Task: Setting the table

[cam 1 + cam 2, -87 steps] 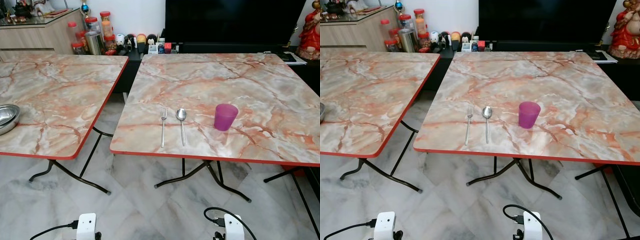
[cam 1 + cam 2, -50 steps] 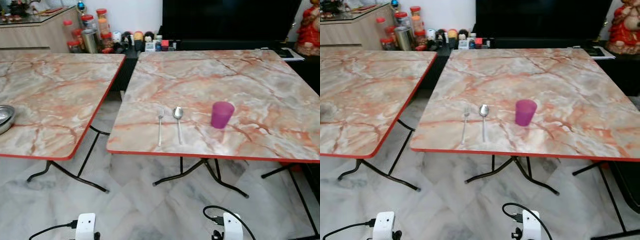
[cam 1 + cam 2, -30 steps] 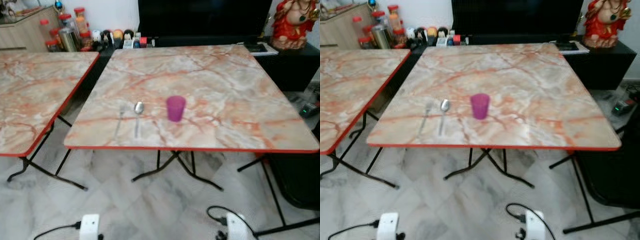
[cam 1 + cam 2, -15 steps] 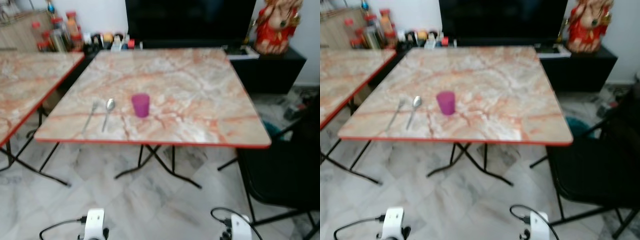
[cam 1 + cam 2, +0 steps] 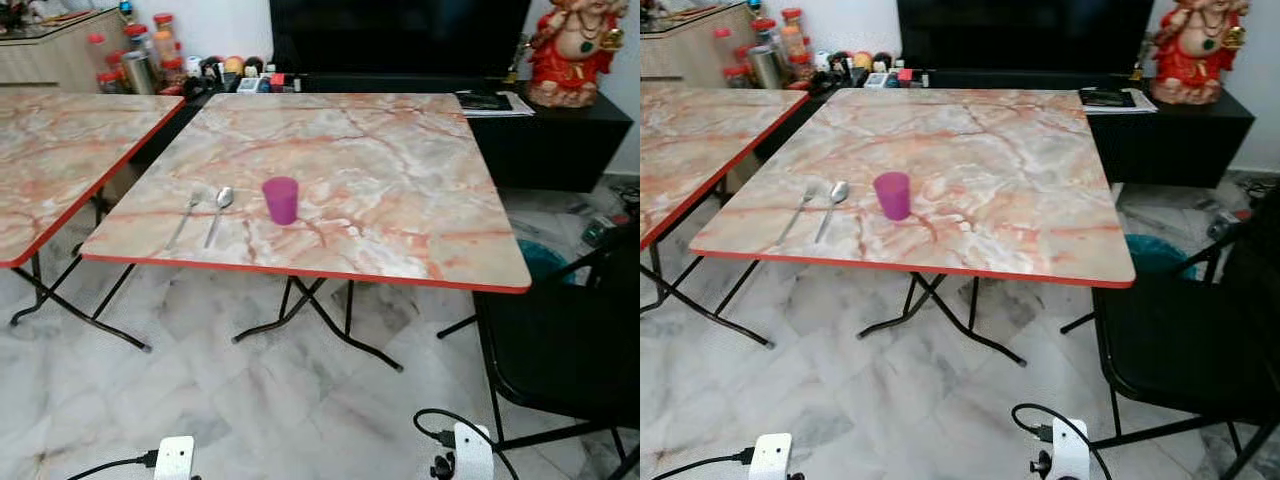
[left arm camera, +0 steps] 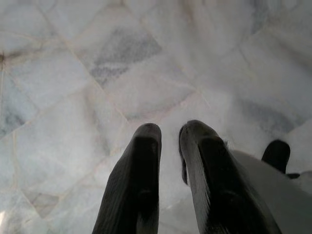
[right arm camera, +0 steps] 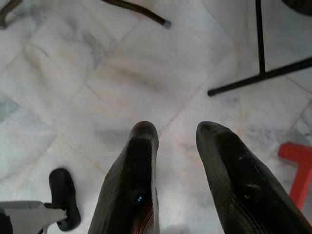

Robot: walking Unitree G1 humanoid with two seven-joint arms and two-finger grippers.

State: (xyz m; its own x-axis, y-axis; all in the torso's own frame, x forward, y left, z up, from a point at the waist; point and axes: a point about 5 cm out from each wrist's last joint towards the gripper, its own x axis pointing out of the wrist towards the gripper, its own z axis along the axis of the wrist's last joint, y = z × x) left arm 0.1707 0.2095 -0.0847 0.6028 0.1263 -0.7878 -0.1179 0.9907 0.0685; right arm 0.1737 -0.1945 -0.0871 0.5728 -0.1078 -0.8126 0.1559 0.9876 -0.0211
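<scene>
The view has swung right: the second bench now sits at the left edge and a black chair (image 5: 565, 340) has come in.

The bowl is out of sight, so the setting looks unfinished. On the bench (image 5: 400, 200) the fork (image 5: 186, 214) and spoon (image 5: 218, 210) lie left of the purple cup (image 5: 281, 199). Left gripper (image 6: 168, 134) jaws slightly apart, right gripper (image 7: 178, 131) jaws apart, both empty.
</scene>
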